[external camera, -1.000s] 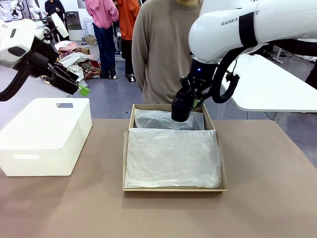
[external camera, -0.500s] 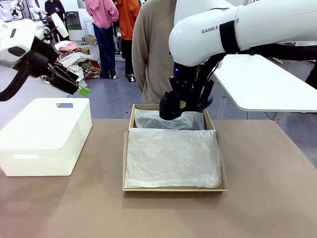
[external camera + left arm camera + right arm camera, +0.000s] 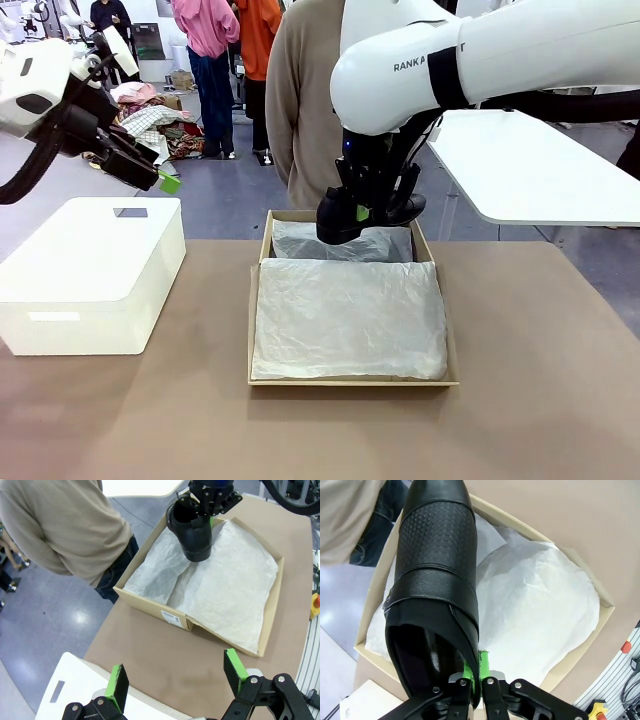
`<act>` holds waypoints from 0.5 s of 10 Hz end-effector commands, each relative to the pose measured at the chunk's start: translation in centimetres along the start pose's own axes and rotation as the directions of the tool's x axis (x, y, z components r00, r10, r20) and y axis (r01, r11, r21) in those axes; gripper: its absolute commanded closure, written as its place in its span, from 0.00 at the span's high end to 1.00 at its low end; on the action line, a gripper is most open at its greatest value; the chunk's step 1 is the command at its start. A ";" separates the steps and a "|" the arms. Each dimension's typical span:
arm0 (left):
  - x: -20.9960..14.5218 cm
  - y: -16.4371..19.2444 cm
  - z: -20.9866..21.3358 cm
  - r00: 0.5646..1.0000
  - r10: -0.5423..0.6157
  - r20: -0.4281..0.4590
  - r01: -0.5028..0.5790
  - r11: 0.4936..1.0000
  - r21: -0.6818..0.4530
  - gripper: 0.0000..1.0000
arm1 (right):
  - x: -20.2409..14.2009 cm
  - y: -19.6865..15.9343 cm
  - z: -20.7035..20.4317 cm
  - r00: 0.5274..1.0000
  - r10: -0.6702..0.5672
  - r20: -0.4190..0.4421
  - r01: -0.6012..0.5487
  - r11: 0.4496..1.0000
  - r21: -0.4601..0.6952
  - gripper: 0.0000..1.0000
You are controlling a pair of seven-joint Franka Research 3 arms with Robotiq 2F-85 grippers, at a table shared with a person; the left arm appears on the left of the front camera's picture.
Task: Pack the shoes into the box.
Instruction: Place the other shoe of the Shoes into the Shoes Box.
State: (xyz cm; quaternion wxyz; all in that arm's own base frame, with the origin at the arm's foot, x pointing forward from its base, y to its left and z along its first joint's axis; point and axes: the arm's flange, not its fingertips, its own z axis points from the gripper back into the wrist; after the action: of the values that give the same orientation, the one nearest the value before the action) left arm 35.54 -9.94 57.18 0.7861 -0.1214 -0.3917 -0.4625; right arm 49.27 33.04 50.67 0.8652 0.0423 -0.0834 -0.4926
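Right gripper [image 3: 362, 212] has shifted left over the tan cardboard box [image 3: 253, 330]; its wrist view shows it pinching a glossy black leather shoe [image 3: 437, 580]; left gripper [image 3: 176, 676] spread.

The right gripper [image 3: 362, 212] has slid toward 9 o'clock, with the shoe [image 3: 335, 226] pinched in it. A second ago the shoe hung over the 3 o'clock side of the far part of the box [image 3: 256, 330]. Now it hangs over the middle.
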 end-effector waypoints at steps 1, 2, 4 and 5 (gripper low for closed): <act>-0.1 0.1 0.0 1.000 -0.008 0.014 0.008 1.000 -0.016 1.00 | -0.1 0.0 0.0 1.000 0.002 0.000 -0.002 1.000 0.000 0.00; -0.1 0.1 0.0 1.000 -0.008 0.014 0.008 1.000 -0.016 1.00 | -0.5 0.4 0.0 0.997 -0.070 0.016 0.070 0.998 0.006 0.00; -0.1 0.1 0.0 1.000 -0.008 0.014 0.008 1.000 -0.016 1.00 | -2.2 1.0 -0.3 0.972 -0.237 0.004 0.237 0.972 -0.009 0.00; -0.1 0.1 0.0 1.000 -0.008 0.014 0.008 1.000 -0.016 1.00 | -3.0 1.3 -0.6 0.958 -0.286 0.033 0.286 0.958 0.000 0.00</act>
State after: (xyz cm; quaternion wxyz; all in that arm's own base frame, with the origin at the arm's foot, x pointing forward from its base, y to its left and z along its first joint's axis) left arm 35.54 -9.94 57.18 0.7861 -0.1214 -0.3917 -0.4625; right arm 48.80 34.76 49.57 0.8115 0.0460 -0.0718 -0.5781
